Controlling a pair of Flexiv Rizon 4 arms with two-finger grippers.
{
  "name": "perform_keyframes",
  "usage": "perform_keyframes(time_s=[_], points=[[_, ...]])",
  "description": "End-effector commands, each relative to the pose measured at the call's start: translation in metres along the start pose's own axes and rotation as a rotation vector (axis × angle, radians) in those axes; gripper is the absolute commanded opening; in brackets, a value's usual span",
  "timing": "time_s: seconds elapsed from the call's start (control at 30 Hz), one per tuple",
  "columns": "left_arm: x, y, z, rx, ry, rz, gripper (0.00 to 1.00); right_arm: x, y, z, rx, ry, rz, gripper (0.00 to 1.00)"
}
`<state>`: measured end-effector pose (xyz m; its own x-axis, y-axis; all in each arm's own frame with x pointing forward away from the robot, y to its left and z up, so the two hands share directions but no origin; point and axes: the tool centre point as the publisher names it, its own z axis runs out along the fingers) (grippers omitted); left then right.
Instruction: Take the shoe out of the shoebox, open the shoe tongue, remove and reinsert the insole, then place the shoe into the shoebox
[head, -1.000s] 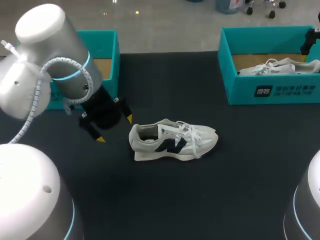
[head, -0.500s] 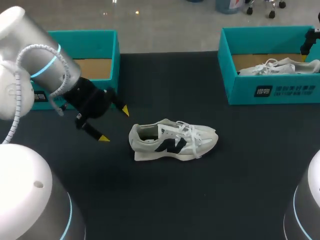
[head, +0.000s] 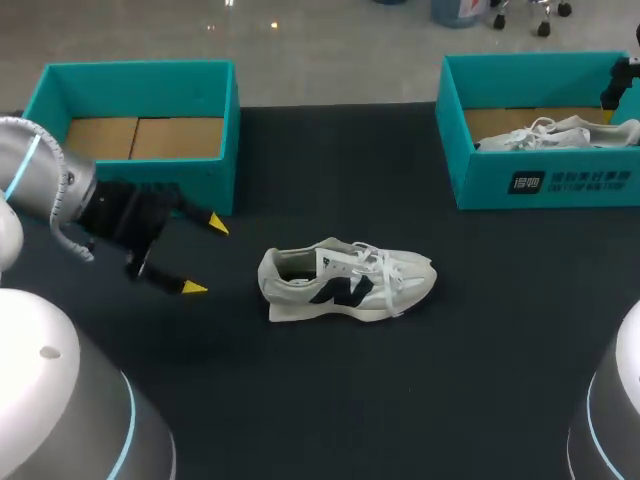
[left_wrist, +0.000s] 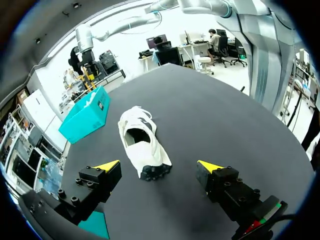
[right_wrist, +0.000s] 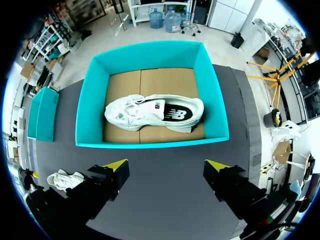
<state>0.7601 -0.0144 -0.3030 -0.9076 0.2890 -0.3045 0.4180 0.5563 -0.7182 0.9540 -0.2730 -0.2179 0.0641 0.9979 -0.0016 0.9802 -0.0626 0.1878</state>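
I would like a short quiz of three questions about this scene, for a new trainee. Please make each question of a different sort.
1. True or false: the left tool is shut on the shoe on the table.
2. What lies in the right shoebox? A) nothing B) a second shoe C) only an insole
3. Fill in: the heel of the shoe on the table points toward the ___ tool.

Key: 1 false, the tool is open and apart from the shoe; 2 B; 3 left.

Open tabletop (head: 300, 190) runs from my left gripper (head: 205, 256) straight to the heel of the shoe (head: 345, 282); the left shoebox (head: 232, 140) wall sits close beside its far finger.
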Motion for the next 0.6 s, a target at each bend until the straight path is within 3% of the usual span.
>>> perform_keyframes(time_s=[0.03, 0.33, 0.6], points=[[-0.0036, 0.0084, 0.0016, 0.095, 0.017, 0.004, 1.0, 0.0002, -0.0011, -0.0004, -0.002, -0.001, 0.001, 1.0], [-0.0036, 0.0084, 0.0016, 0.095, 0.017, 0.004, 1.0, 0.0002, -0.0011, -0.0004, -0.002, -0.001, 0.001, 1.0], [0.0008, 0.0172, 0.0057, 0.167, -0.188, -0.204, 1.0, 0.0002, -0.0011, -0.0004, -0.002, -0.001, 0.001, 1.0]])
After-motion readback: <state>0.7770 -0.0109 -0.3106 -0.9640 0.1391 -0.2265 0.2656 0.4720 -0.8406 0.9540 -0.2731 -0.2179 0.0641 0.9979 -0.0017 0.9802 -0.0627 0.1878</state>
